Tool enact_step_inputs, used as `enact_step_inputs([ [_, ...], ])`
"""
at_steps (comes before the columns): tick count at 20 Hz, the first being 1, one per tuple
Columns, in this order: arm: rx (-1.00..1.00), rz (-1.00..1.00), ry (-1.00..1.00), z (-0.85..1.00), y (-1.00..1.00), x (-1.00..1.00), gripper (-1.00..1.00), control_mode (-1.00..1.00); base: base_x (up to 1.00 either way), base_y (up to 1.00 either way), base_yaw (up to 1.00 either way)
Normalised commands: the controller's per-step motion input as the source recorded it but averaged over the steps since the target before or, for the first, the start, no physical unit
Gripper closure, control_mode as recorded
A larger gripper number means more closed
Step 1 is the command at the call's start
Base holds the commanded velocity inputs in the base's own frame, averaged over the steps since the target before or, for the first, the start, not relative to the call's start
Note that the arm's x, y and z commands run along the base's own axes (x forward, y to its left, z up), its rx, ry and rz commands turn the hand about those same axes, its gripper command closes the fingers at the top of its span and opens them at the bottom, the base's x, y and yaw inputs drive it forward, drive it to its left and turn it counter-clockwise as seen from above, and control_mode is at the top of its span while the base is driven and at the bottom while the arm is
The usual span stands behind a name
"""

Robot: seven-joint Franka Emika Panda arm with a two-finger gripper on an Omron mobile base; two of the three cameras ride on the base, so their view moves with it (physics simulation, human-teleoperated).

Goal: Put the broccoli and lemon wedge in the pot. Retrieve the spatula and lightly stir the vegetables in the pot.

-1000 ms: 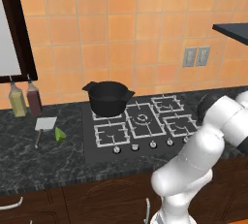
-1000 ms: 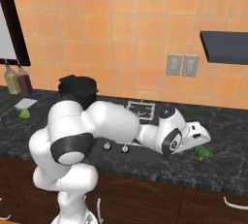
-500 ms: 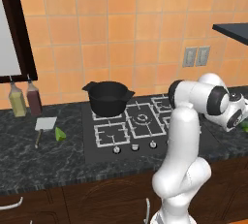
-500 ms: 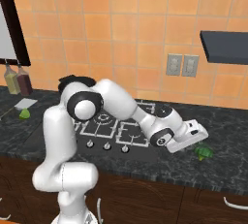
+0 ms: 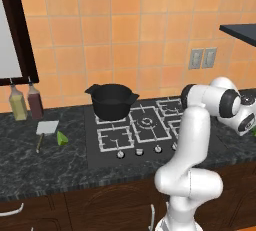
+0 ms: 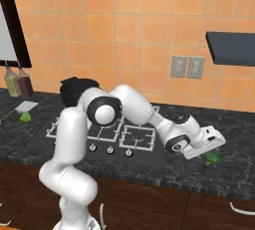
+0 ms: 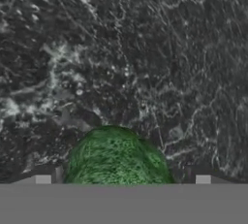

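Fingers (image 7: 123, 182) spread wide, straddling broccoli (image 7: 116, 157) on counter (image 7: 145, 48); contact probably not yet made.

The broccoli (image 7: 116, 157) is cut off along the bottom of the hand view, so only its rounded green top shows against the dark counter (image 7: 145, 48). In the right base view it is a small green patch (image 6: 212, 158) half hidden behind the white hand, and in the left base view only a green sliver at the right edge. The gripper's (image 7: 121, 178) finger tips barely show, but the jaws are spread wide. The lemon wedge (image 5: 62, 138) and spatula (image 5: 46, 130) are too small for detail. The arm covers part of the pot (image 6: 74, 88).
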Motion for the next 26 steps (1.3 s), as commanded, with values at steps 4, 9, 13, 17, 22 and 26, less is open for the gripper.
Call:
enact_step_inputs([
  [4,0.00,0.00,0.01,-0.11,-0.04,0.00,-1.00,-1.00,0.00,0.00,0.00],
  [9,0.00,0.00,0.03,-0.08,-0.08,0.00,1.00,-1.00,0.00,0.00,0.00],
  [13,0.07,0.00,0.00,0.27,0.13,-0.07,1.00,-1.00,0.00,0.00,0.00],
  [17,0.22,0.02,0.01,0.66,0.70,-0.09,1.00,-1.00,0.00,0.00,0.00],
  [22,0.15,0.06,-0.05,0.98,1.00,-0.06,1.00,-1.00,0.00,0.00,0.00],
  [26,0.14,0.03,-0.06,1.00,1.00,0.00,1.00,-1.00,0.00,0.00,0.00],
])
